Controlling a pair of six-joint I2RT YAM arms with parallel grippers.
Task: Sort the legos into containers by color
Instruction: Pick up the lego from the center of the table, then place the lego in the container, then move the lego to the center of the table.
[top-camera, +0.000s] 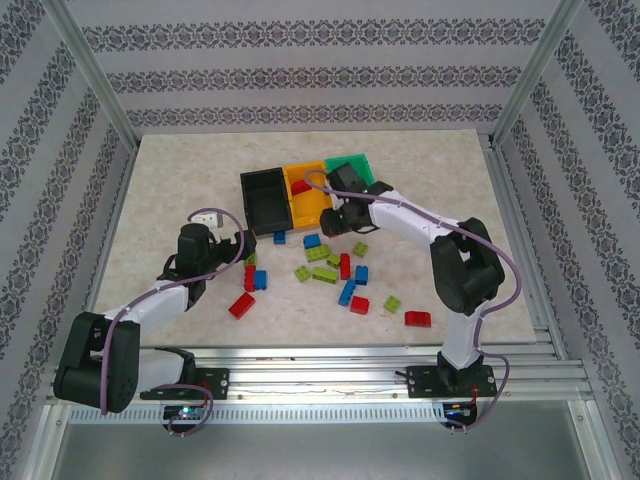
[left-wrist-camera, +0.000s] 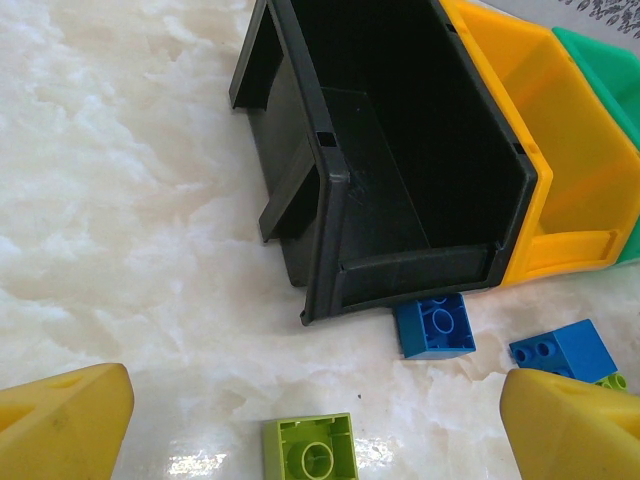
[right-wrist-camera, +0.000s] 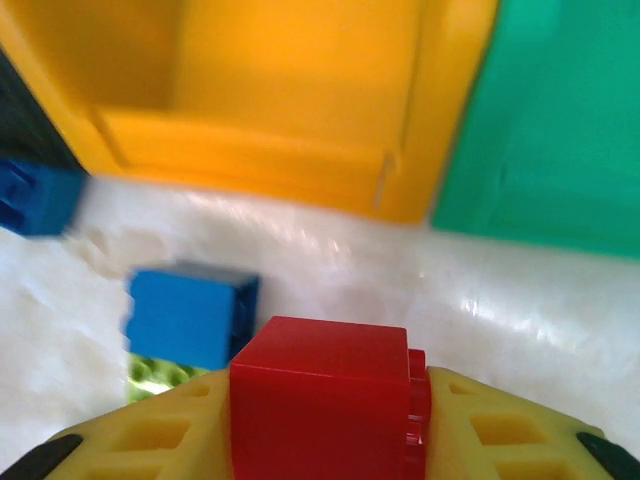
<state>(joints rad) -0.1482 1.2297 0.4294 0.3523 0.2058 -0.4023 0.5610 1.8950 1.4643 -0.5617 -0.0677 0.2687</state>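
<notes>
The orange-yellow bin (top-camera: 305, 208) holds a red lego (top-camera: 300, 187); right hand (right-wrist-camera: 320, 425) clamps a red brick (right-wrist-camera: 320, 385); left hand (left-wrist-camera: 315, 415) gapes, holding nothing.

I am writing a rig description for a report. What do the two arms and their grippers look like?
Both the left arm and the right arm have white links between bulky black joints. A thin purple cable loops along each. The fingers of the left gripper are plain yellow wedges; those of the right gripper are yellow with rectangular pockets.
</notes>
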